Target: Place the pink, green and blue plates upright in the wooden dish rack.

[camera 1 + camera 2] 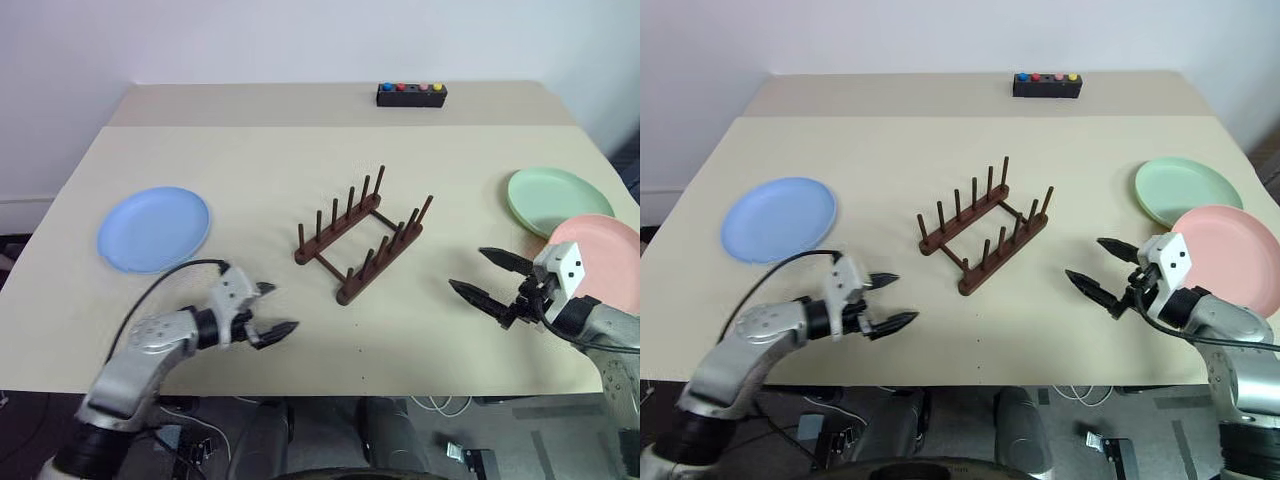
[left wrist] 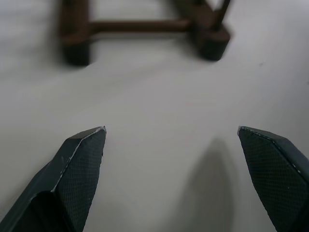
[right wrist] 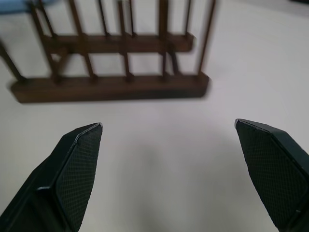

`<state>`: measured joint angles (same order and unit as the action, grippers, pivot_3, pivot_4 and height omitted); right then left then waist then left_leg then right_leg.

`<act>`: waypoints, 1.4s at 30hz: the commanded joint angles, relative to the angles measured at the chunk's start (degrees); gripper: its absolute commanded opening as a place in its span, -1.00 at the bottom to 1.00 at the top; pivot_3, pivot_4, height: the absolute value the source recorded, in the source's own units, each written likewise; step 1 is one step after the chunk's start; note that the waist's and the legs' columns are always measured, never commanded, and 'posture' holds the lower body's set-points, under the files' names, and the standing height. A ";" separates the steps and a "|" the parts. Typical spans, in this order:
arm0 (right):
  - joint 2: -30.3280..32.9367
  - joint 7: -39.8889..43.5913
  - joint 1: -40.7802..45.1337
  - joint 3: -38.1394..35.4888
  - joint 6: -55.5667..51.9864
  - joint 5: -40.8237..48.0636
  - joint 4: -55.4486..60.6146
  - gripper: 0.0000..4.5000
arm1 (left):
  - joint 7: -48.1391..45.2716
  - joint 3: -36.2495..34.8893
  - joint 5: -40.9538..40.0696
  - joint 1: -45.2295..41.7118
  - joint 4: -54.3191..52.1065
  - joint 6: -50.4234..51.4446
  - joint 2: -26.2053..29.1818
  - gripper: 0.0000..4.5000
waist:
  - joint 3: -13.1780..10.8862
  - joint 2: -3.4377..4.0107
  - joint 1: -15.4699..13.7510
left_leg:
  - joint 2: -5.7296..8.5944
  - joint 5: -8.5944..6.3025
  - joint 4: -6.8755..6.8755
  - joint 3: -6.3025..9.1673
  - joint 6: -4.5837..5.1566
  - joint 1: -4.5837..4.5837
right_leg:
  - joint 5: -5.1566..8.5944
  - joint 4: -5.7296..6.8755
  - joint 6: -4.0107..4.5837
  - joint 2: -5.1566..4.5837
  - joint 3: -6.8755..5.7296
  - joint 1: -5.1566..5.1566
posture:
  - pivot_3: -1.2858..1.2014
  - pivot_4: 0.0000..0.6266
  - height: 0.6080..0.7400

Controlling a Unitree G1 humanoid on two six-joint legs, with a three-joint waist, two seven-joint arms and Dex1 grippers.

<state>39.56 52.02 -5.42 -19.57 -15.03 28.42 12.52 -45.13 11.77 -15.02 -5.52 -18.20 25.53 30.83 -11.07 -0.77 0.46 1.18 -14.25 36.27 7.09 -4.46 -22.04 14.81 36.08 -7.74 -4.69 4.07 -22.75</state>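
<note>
The dark wooden dish rack (image 1: pixel 362 236) stands empty in the middle of the table. A light blue plate (image 1: pixel 154 228) lies flat at the left. At the right, the mint green plate (image 1: pixel 556 199) lies flat with the pink plate (image 1: pixel 606 256) overlapping its near edge. My left gripper (image 1: pixel 275 308) hovers open near the front edge, left of the rack, pointing toward it. On the right, my other gripper (image 1: pixel 487 275) is open too, between the rack and the pink plate. Both wrist views show the rack (image 3: pixel 111 84) ahead of empty fingers.
A black box with coloured buttons (image 1: pixel 411 94) sits at the far edge of the table. A black cable (image 1: pixel 160 285) loops off my left forearm. The table's front edge (image 1: pixel 330 385) runs just below both grippers.
</note>
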 commanded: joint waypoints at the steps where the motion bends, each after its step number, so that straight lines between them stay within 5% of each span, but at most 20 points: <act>1: -0.94 -2.18 -2.46 -1.02 -1.00 0.99 4.68 0.99 | 3.20 4.40 4.53 -2.88 2.71 -1.23 -3.24 1.00 | 0.00 0.01 0.14 | 0.00 0.00 -0.03 0.00 0.00 0.01 | -0.01 0.00 -0.03 0.00 0.00 0.00 | 0.03 -0.52 1.00; 17: -3.26 -9.38 -9.40 -1.65 -4.98 2.82 16.52 0.99 | 4.71 11.55 8.43 -8.71 11.72 -1.98 -12.84 1.00 | 0.08 0.09 0.02 | 0.01 -0.01 -0.09 0.00 0.01 0.43 | 0.07 -0.06 0.02 0.00 0.00 0.40 | 0.03 -0.52 1.00; 20: -2.35 -9.43 -10.00 -2.18 -6.85 4.42 18.39 1.00 | 5.07 11.25 8.71 -8.19 11.93 -2.59 -13.48 0.59 | 0.09 0.10 0.08 | 0.01 -0.01 -0.09 0.00 0.01 0.47 | 0.07 -0.06 0.02 -0.01 0.00 0.43 | 0.03 -0.52 1.00; 26: -1.71 -9.25 -11.09 -2.21 -8.33 5.10 19.56 1.00 | 5.76 10.93 10.14 -7.80 12.26 -3.90 -13.02 -0.64 | 0.09 0.10 0.05 | 0.00 -0.03 -0.12 0.00 0.04 0.47 | 0.09 -0.07 -0.01 -0.01 0.00 0.43 | 0.03 -0.52 1.00; 33: -1.13 -9.09 -10.73 -1.32 -11.02 6.47 21.03 1.00 | 4.49 9.86 10.87 -8.66 13.39 -6.01 -11.43 -0.66 | 0.10 0.10 0.17 | 0.00 -0.03 -0.13 -0.01 0.04 0.50 | 0.11 -0.08 -0.02 -0.01 0.01 0.43 | 0.03 -0.52 1.00; 42: -0.15 -8.63 -11.96 1.48 -13.16 5.28 21.52 1.00 | -10.12 10.41 8.84 -19.93 25.57 -17.04 -9.77 -0.66 | 0.06 0.05 0.08 | 0.00 -0.03 -0.10 -0.01 0.04 0.42 | 0.14 -0.09 -0.04 0.00 -0.01 0.37 | 0.03 -0.52 1.00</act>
<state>38.81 43.23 -17.11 -17.84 -28.37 33.85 32.37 -53.23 21.69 -6.17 -24.49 5.84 10.56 21.27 -11.01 -0.72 0.55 1.18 -14.28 36.17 7.07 -4.42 -21.65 14.95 35.95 -7.79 -4.70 4.06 -22.37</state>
